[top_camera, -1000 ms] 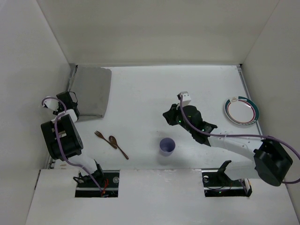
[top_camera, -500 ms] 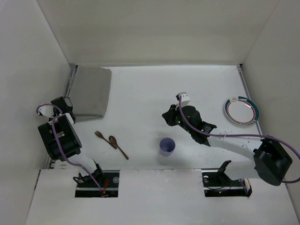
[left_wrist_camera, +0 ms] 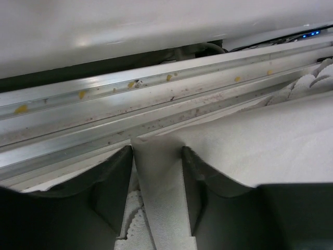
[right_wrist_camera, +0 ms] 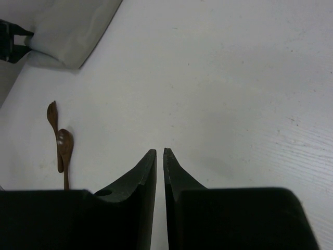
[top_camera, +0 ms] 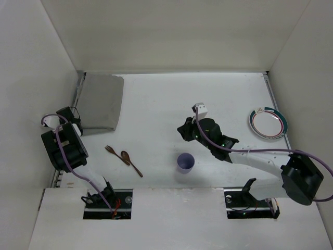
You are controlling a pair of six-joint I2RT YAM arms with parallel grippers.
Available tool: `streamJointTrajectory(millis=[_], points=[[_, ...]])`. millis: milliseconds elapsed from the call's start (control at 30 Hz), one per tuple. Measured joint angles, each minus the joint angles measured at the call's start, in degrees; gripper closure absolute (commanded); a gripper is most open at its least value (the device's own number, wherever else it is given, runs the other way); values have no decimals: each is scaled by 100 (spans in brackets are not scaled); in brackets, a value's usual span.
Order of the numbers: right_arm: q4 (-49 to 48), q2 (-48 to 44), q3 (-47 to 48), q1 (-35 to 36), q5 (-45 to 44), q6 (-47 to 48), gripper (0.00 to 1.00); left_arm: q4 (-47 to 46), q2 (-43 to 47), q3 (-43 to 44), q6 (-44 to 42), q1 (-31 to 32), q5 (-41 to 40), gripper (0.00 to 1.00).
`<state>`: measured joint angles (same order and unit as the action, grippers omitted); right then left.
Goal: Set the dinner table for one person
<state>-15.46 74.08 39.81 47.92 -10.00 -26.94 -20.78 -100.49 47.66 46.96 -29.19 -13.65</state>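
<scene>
The dinner table is a white top with metal rails at its sides. A grey cloth placemat lies at its far left. My left gripper is at the mat's near left corner. In the left wrist view a fold of the placemat fills the gap between the jaws of my left gripper. My right gripper is shut and empty over the table's middle, as the right wrist view shows. A plate, a purple cup, a wooden fork and a wooden spoon lie apart on the table.
A metal rail runs just beyond my left gripper along the table's left edge. White walls enclose the table on three sides. The right wrist view shows the spoon, the fork and the placemat's corner to its left.
My left arm has shifted a little left, its gripper staying at the placemat's near left corner. My right gripper has drifted slightly left. The placemat has not visibly moved.
</scene>
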Motion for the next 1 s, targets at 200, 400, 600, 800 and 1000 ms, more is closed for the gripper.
streamJointTrajectory(millis=[200,400,600,800,1000], points=[[2,66,63,129,0,66,84,20,0,142,-146,96,-33,95],[2,52,63,129,-35,105,87,105,247,199,-247,476,-192,99],[-151,-348,-83,101,-164,52,86,31,953,658,-560,1906,-232,100],[-286,-820,-289,-188,-496,-146,86,-704,1115,1169,-1366,4188,155,100],[-299,-1427,-673,-481,-1187,-509,81,-1220,-81,1961,-1976,5779,1078,97]])
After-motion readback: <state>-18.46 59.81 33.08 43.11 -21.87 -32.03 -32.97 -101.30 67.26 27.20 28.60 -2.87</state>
